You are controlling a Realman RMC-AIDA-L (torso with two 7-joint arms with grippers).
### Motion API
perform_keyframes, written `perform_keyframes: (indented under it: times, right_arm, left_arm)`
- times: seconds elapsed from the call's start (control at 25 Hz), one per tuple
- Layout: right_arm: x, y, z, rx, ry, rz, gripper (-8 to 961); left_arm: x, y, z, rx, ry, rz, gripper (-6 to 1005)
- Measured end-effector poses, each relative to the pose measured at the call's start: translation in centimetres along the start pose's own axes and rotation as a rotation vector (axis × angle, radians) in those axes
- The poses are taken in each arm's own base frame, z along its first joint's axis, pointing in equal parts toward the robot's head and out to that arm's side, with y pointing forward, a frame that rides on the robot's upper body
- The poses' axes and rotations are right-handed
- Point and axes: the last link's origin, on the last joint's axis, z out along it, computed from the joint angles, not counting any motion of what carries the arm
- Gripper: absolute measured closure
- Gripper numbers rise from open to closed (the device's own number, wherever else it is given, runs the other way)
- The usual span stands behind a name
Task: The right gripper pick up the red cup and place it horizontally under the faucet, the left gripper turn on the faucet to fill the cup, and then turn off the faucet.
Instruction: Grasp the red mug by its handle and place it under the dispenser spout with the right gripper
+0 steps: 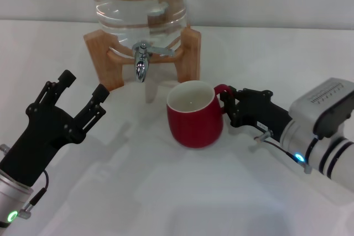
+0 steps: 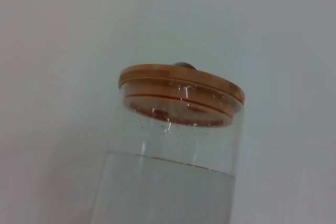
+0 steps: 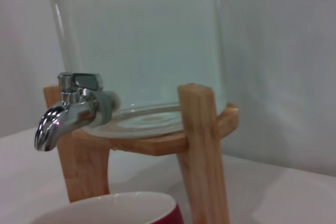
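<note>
The left gripper (image 1: 77, 95) hangs with its fingers spread wide and empty toward the worktop's (image 1: 166, 192) left edge, well short of the faucet (image 1: 141, 64), so the turning-on step looks not yet started. The faucet sits at the back of the worktop on the jug (image 1: 138, 4) in its wooden stand (image 1: 188, 53); no water is seen running. The cup (image 1: 194, 114) stands upright near the worktop's middle, in front of and right of the spout, not yet under it and apparently empty. The right gripper (image 1: 228, 106) is at the cup's handle, clenched on it.
</note>
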Motion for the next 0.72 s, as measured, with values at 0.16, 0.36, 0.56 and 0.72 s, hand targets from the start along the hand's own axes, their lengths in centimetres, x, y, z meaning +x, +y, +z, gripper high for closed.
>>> perform_keyframes:
  times: [0.16,0.36,0.56,0.72]
  right_arm:
    - [-0.6,0.6,1.0,-0.024,0.019,-0.019,830]
    - [-1.1,0.8,1.7,-0.029,0.031,-0.023,832]
    - [-1.4,0.9,2.4,-0.034,0.054,-0.037,833]
    - [-1.6,1.2,2.6,-0.043,0.056,-0.040,834]
  left_arm:
    - [0.0,0.0,0.0,0.001,0.003,-0.001,140]
    - [0.0,0.0,0.0,-0.001,0.005,0.000,140]
    - [0.0,0.0,0.0,-0.001,0.005,0.000,140]
    - [0.0,0.0,0.0,0.000,0.004,-0.001,140]
